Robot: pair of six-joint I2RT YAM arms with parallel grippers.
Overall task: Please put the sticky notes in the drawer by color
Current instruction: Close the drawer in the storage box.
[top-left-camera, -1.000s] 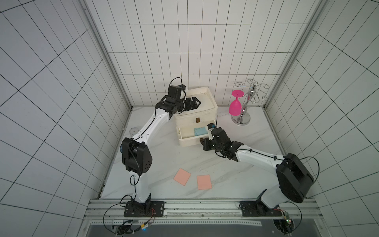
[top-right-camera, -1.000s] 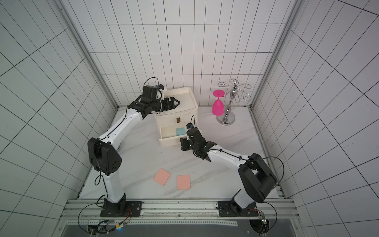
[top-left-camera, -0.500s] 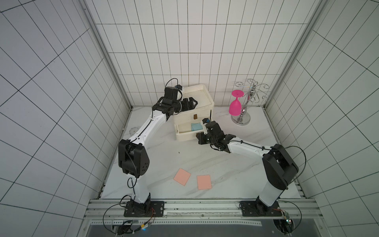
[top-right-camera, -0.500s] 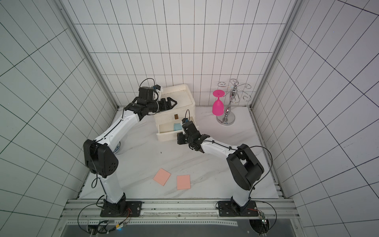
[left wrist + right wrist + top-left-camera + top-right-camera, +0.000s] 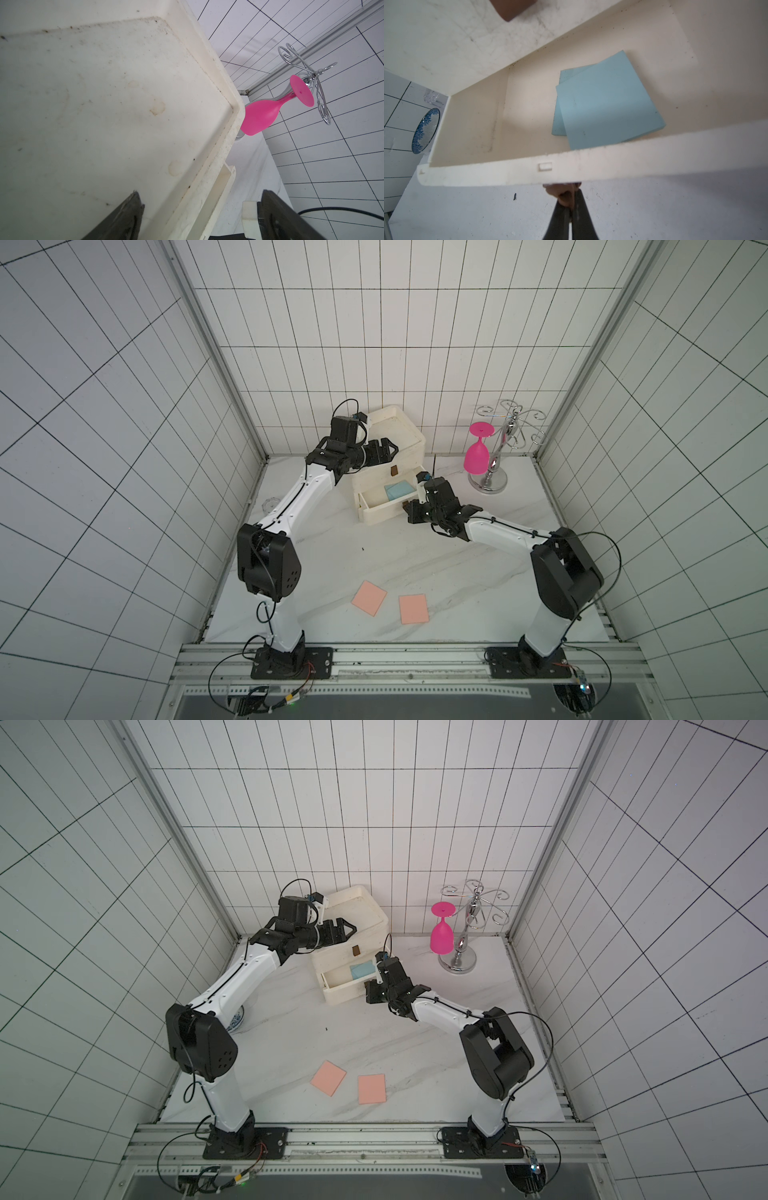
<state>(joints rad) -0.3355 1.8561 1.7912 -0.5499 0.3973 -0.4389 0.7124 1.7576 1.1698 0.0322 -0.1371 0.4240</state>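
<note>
The cream drawer chest stands at the back, with one lower drawer pulled out. Two light blue sticky notes lie overlapped inside it. My right gripper is shut on that drawer's brown tab handle. My left gripper is open, straddling the lid's rim without gripping it. Two salmon pink sticky notes lie flat near the table's front.
A pink goblet hangs upside down on a chrome rack right of the chest. A blue-patterned dish sits left of it, under my left arm. Tiled walls close three sides.
My right gripper, still on the handle, has moved toward the back wall, and the chest has shifted back a little with it. The left gripper stayed open over the lid.
</note>
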